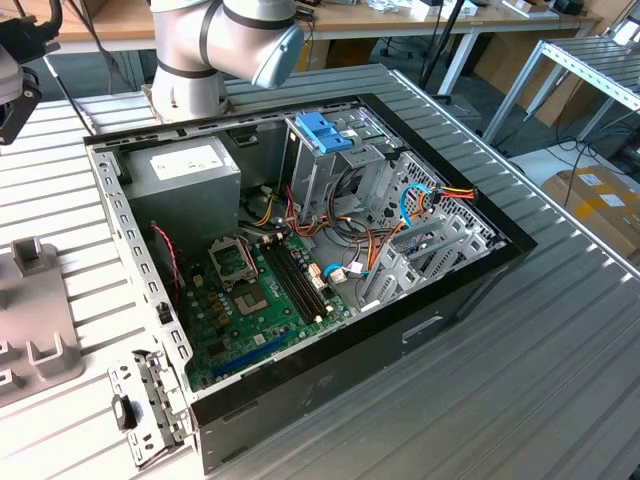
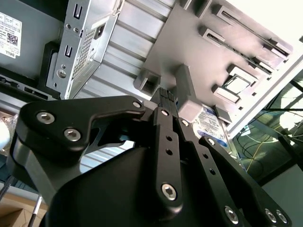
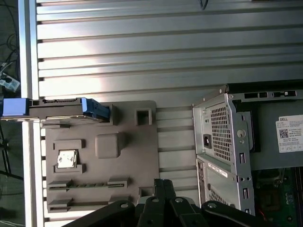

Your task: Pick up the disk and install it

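The disk (image 3: 59, 108) stands on edge in a slot at one end of a grey fixture plate (image 3: 142, 142); its dark body is framed by a bright blue carrier. In the second wrist view its white-and-blue label (image 2: 209, 120) peeks out behind a black finger. My gripper (image 3: 164, 182) hovers above the opposite edge of the plate, well apart from the disk, with its black fingertips pressed together and nothing between them. In the second wrist view the gripper (image 2: 166, 92) points down at the raised blocks of the plate.
An open computer case (image 1: 300, 250) lies on the slatted metal table (image 1: 560, 360), its drive cage topped by a blue bracket (image 1: 325, 130). The case's power supply end (image 3: 222, 127) sits close beside the plate. A processor chip (image 3: 67, 159) rests in a pocket of the plate.
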Controlling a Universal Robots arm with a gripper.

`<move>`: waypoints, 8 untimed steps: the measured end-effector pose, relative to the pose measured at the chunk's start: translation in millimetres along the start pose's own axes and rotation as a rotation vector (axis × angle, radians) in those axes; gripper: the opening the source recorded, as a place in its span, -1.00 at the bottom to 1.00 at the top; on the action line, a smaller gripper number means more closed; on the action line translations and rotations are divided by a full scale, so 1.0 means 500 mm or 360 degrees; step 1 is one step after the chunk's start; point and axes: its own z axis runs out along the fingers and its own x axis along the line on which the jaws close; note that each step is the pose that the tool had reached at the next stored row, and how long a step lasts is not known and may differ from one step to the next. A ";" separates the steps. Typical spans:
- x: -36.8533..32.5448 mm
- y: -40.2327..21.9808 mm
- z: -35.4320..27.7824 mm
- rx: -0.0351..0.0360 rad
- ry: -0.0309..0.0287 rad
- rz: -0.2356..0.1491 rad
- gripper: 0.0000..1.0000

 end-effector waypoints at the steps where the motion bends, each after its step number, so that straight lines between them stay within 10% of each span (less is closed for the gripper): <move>1: 0.002 0.000 0.000 0.0000 0.00001 0.0000 -0.79; 8: 0.010 -0.001 0.000 0.0000 -0.00001 0.0000 -0.79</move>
